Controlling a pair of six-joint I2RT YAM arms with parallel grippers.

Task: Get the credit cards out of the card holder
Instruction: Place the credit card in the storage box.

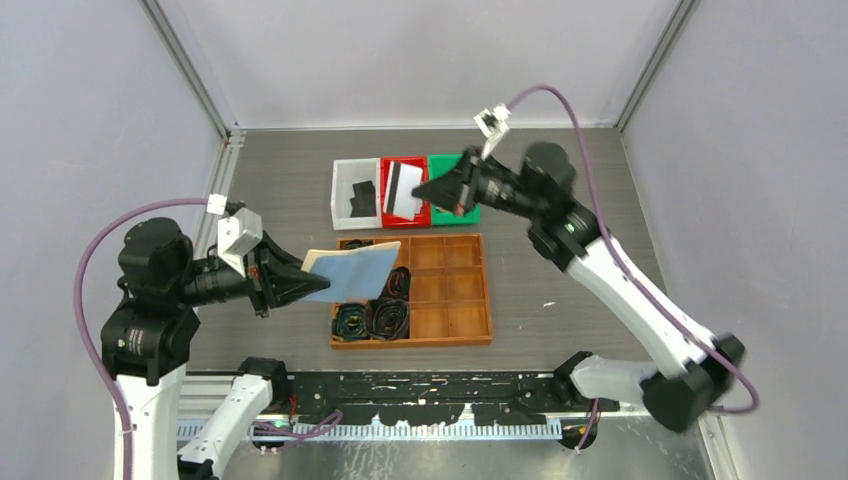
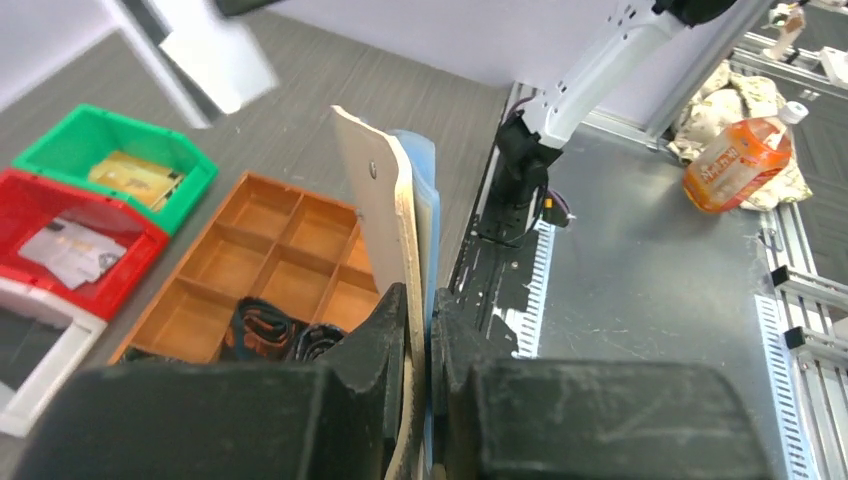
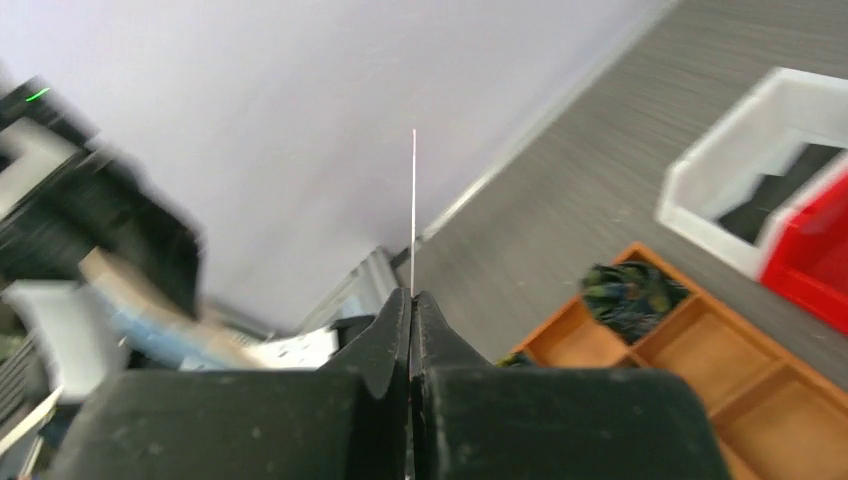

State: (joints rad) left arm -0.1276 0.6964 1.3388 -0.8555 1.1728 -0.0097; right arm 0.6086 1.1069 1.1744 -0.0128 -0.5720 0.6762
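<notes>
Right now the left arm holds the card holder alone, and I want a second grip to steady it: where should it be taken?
Take the card holder at its free edge, opposite the left pincer, coming from the right. It juts out over the wooden tray, leaves nearly closed and thin, so a pinch across its thickness should fit.

Looking at a robotics lab test cell, judging by pale enclosure walls (image 1: 90,110), aluminium frame posts (image 1: 193,68), black slotted mounting rail (image 1: 430,385), purple cabling (image 1: 546,88).
</notes>
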